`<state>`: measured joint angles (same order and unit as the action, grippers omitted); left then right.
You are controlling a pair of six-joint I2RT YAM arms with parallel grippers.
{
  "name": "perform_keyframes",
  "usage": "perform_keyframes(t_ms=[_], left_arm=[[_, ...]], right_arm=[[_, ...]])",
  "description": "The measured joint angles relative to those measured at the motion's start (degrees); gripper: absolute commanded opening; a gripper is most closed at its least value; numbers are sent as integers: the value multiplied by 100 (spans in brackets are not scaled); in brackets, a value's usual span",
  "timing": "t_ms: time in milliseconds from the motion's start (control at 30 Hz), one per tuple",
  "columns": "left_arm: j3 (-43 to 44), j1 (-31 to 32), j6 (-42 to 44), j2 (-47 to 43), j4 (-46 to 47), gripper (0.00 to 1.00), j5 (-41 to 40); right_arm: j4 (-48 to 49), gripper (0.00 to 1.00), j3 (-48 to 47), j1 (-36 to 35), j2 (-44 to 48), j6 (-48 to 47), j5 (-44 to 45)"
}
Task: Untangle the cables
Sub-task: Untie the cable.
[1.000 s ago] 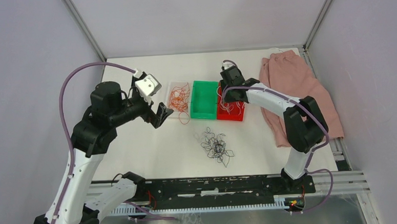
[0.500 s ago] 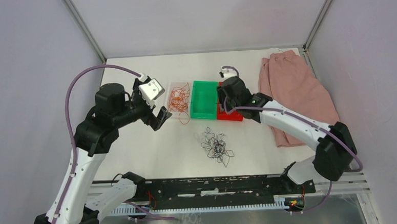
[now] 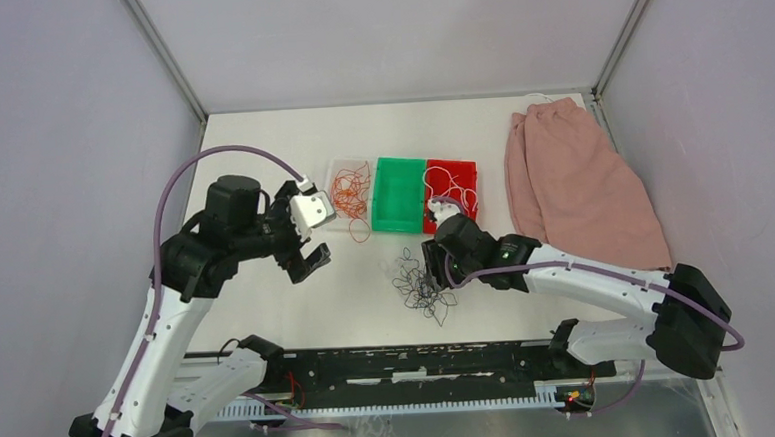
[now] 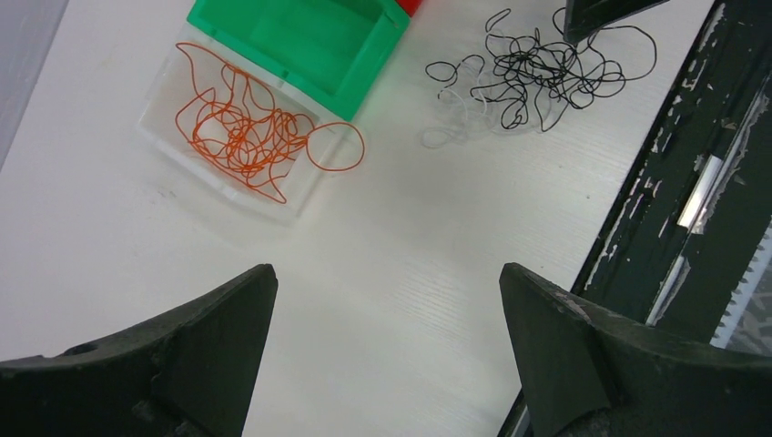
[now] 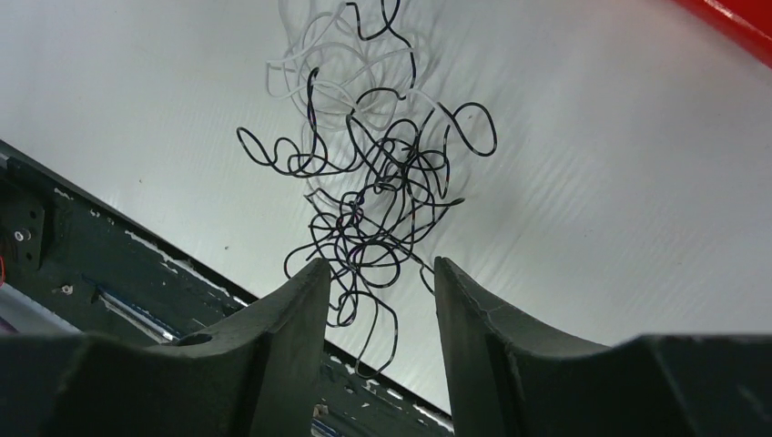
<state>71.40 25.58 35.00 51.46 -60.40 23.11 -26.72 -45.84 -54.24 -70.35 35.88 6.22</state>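
A clump of thin black cables (image 3: 422,285) with a few white ones (image 3: 398,266) lies on the table near the front edge; it shows in the right wrist view (image 5: 378,196) and the left wrist view (image 4: 546,68). Orange cables (image 3: 347,196) lie in a clear tray (image 4: 238,132). White cables (image 3: 449,190) lie in the red bin. My right gripper (image 3: 432,259) hovers over the black clump, jaws partly open around nothing (image 5: 380,273). My left gripper (image 3: 311,260) is open and empty over bare table left of the clump (image 4: 387,278).
A green bin (image 3: 396,193) stands between the clear tray (image 3: 336,171) and the red bin (image 3: 466,166). A pink cloth (image 3: 577,184) lies at the right. The black rail (image 3: 421,362) runs along the table's front edge.
My right gripper has moved from the red bin toward me, to the black clump. My left gripper has moved nearer and lower, away from the clear tray.
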Motion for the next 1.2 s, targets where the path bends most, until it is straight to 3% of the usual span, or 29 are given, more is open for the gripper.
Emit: perform_keyframes(t_ms=[300,533,867,1000,1200], left_arm=[[-79,0,216,-70,-83,100,162],[-275,0,256,-190,-83,99,306],[-275,0,254,-282,-57,100,337],[-275,0,251,-380,50,97,302],[-275,0,247,-387,96,93,304]], right_arm=[[-127,53,-199,57,-289,-66,-101],[-234,50,-1156,772,-789,-929,-518],[-352,46,-1775,994,-2625,-1993,-1276],[-378,35,-1775,994,-2833,-2201,-1360],[-245,7,-1749,994,-2870,-2295,-1473]])
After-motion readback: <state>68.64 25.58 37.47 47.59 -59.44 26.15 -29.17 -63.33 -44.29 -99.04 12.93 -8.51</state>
